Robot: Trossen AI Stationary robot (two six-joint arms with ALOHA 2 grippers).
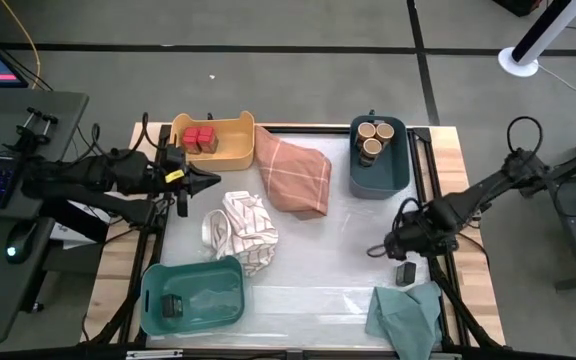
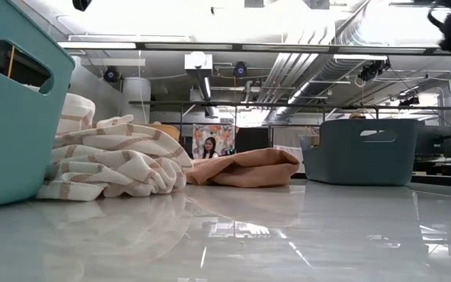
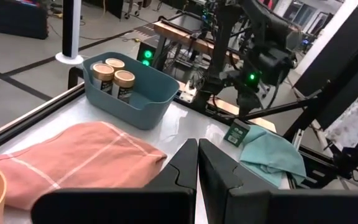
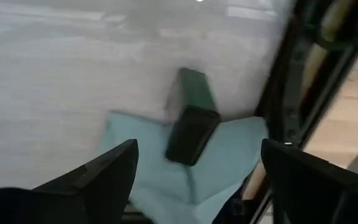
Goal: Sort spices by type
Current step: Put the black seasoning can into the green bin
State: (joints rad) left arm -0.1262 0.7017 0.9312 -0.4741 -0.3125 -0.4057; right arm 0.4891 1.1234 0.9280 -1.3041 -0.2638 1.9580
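Note:
A small black block (image 1: 406,272) (image 4: 191,134) lies by the far edge of the green cloth (image 1: 408,315), near the table's right edge. My right gripper (image 1: 393,246) (image 4: 197,168) hovers open just above and beside it, touching nothing. My left gripper (image 1: 206,181) (image 3: 197,165) is shut and empty, next to the yellow bin (image 1: 236,152), which holds red-topped boxes (image 1: 200,138). Round tan-topped jars (image 1: 373,138) (image 3: 114,74) stand in the blue bin (image 1: 393,175). Another black block (image 1: 173,306) lies in the teal bin (image 1: 230,270).
A striped cloth (image 1: 243,230) (image 2: 116,160) lies crumpled mid-table, left of centre. An orange cloth (image 1: 296,175) (image 2: 245,168) lies between the yellow and blue bins. Bare glossy table shows between the cloths and my right arm. A person shows far behind in the low view.

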